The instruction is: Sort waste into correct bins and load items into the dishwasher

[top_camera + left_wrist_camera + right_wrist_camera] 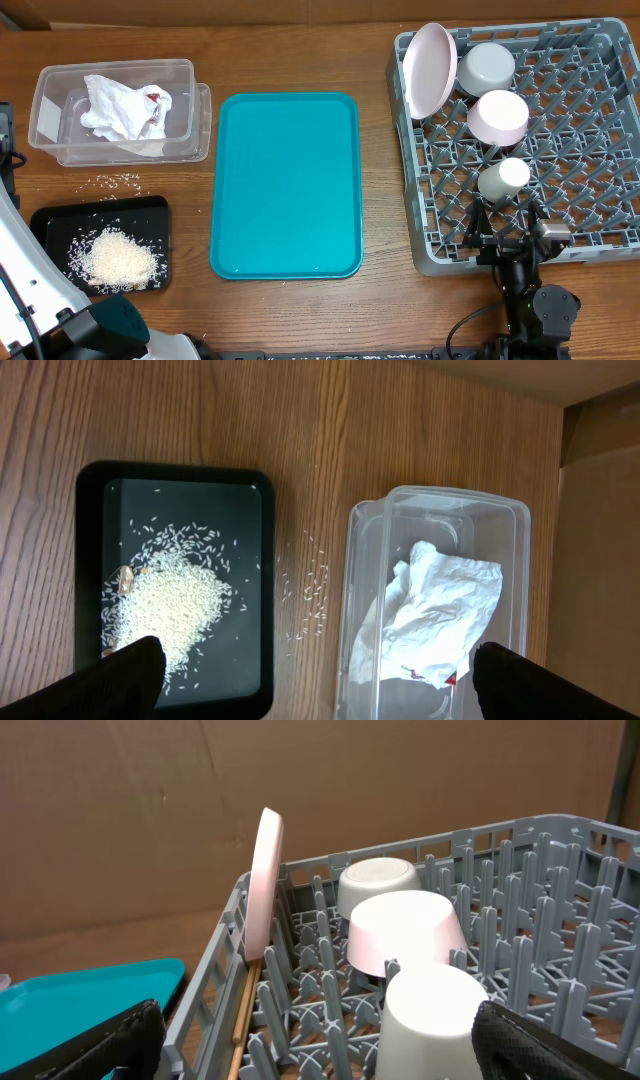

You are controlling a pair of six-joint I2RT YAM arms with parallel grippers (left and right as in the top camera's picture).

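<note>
A clear plastic bin (55, 105) at the far left holds crumpled white tissue (125, 110) with a red spot. A black tray (150, 215) below it holds a pile of rice (118, 258). The grey dish rack (425, 245) on the right holds an upright pink plate (430, 68), a grey bowl (485, 66), a pink bowl (498, 117) and a white cup (503, 178), all upside down. My left gripper (318, 660) is open and empty, above the black tray (250, 510) and the bin (370, 530). My right gripper (318, 1025) is open and empty at the rack's near edge, just before the cup (430, 1020).
An empty teal tray (286, 185) lies in the middle. Loose rice grains (120, 181) lie on the wood between bin and black tray. A wooden stick (243, 1005) lies along the rack's left wall. Cardboard walls stand behind the table.
</note>
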